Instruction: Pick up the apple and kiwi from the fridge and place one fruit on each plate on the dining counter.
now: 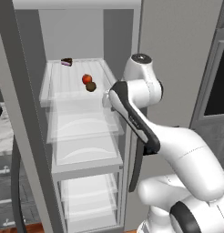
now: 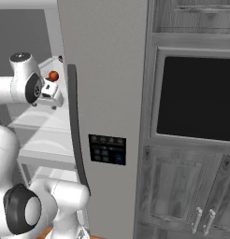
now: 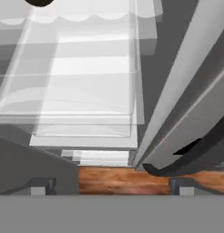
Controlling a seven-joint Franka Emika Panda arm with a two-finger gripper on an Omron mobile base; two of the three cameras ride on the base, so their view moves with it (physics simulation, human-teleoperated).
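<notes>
Open, empty claw (image 3: 109,185) with both dark tips set wide apart, pointing down past the front of the clear shelves toward the wooden floor (image 3: 123,179). Hanging at the right front edge of the tall grey fridge (image 2: 103,70), roughly level with the top shelf.

Small glossy red apple (image 1: 87,78) and brown oval kiwi (image 1: 90,87) resting on the clear top shelf (image 1: 57,84), touching or nearly so, kiwi nearer the front, apple just behind it. Both lying inward and to the left of the claw, further back on the shelf. Kiwi probably the nearer fruit; long axis too small to tell. Likely next: tilting the hand up and reaching in over the shelf's front lip.

Same shelf also carrying a dark wedge of cake (image 1: 66,62) at the back, well apart from the fruit. Lower shelves and drawers showing nothing inside.
</notes>
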